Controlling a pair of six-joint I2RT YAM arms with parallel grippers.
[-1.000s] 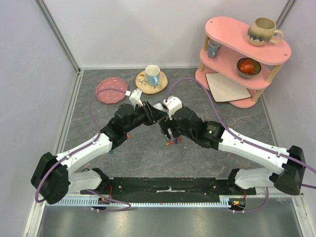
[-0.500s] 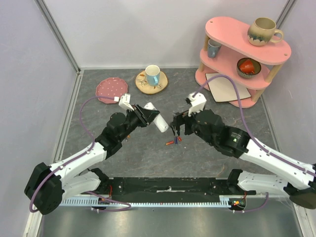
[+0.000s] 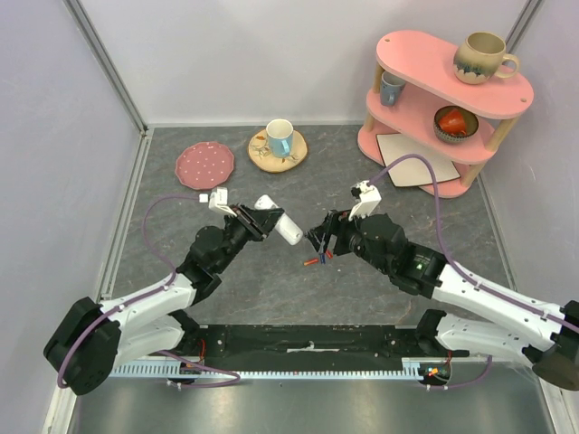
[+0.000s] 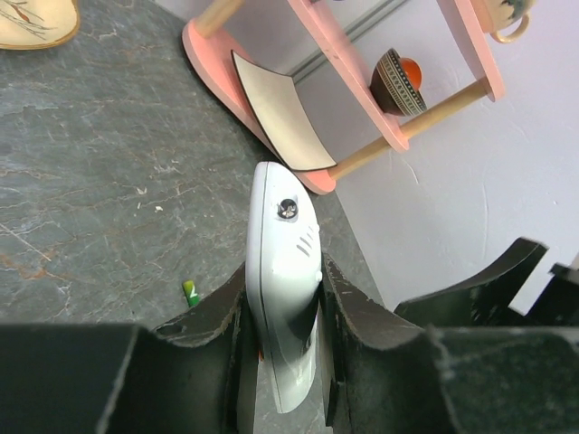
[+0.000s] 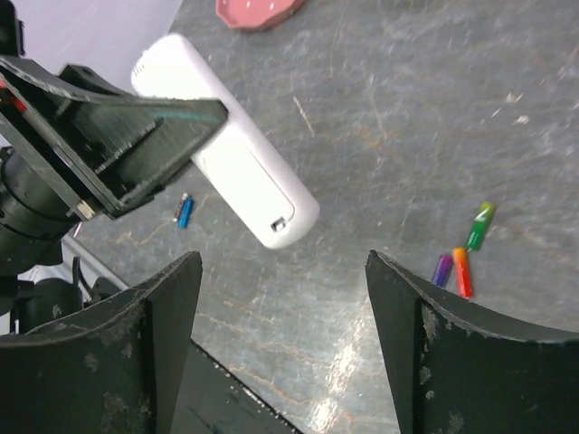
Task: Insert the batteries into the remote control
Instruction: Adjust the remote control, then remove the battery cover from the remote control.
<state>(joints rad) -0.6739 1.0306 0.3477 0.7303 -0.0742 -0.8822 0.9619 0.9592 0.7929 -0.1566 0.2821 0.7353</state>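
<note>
My left gripper (image 4: 282,303) is shut on the white remote control (image 4: 282,244), pinching its long sides and holding it tilted above the table. In the top view the remote control (image 3: 284,227) juts out of the left gripper (image 3: 261,218) toward the right gripper (image 3: 317,240). The right gripper (image 5: 283,262) hangs open and empty just short of the remote control's (image 5: 231,158) end. The rear cover, with its latch (image 5: 280,222), faces this camera. Green (image 5: 479,226), orange (image 5: 462,272) and purple (image 5: 442,268) batteries lie together on the table. A blue battery (image 5: 185,211) lies apart.
A pink three-tier shelf (image 3: 425,127) stands at the back right with a mug (image 3: 484,56), a bowl (image 3: 455,122) and a white tile (image 3: 418,160). A cup on a coaster (image 3: 279,143) and a pink plate (image 3: 204,165) sit at the back. A small white piece (image 3: 204,195) on the left arm's cable is near the plate.
The two grippers, close together a second ago, have drawn apart. The left one carried the remote control left; the right one turned with its jaws apart.
</note>
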